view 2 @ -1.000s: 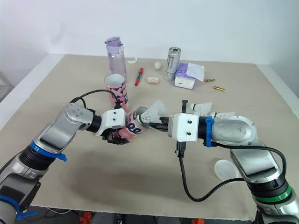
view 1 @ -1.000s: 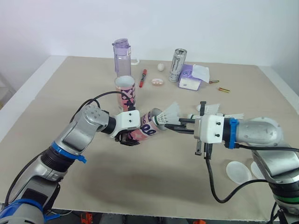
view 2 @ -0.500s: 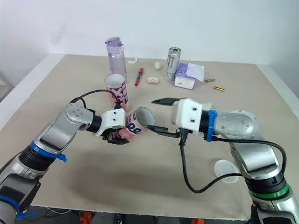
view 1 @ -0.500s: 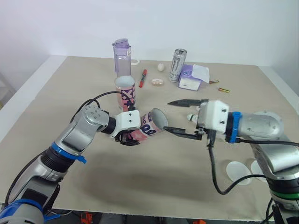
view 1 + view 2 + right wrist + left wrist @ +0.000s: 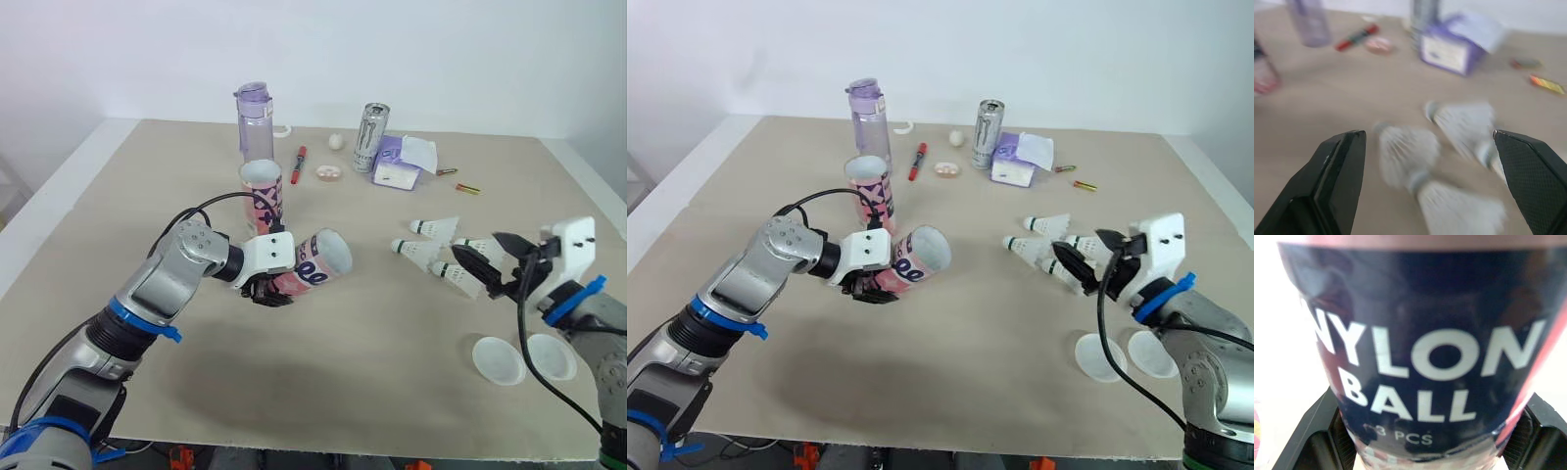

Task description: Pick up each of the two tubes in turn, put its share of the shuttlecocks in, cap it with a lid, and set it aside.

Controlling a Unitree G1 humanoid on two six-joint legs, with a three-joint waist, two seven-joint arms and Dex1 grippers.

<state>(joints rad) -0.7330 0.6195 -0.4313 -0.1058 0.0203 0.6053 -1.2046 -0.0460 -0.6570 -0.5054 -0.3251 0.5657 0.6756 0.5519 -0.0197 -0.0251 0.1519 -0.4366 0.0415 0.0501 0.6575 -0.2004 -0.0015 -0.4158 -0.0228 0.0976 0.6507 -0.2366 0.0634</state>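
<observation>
Above the middle of the tabletop (image 5: 118,196), the left claw (image 5: 266,286) stays clenched on the tilted tube (image 5: 315,260), whose mouth faces the robot's right. The right claw (image 5: 477,251), which a second ago pressed a shuttlecock into that mouth, has released it and swung away. It now hangs spread beside the four loose shuttlecocks (image 5: 419,251). That one is probably in the tube, and the next pick-up is due.
</observation>
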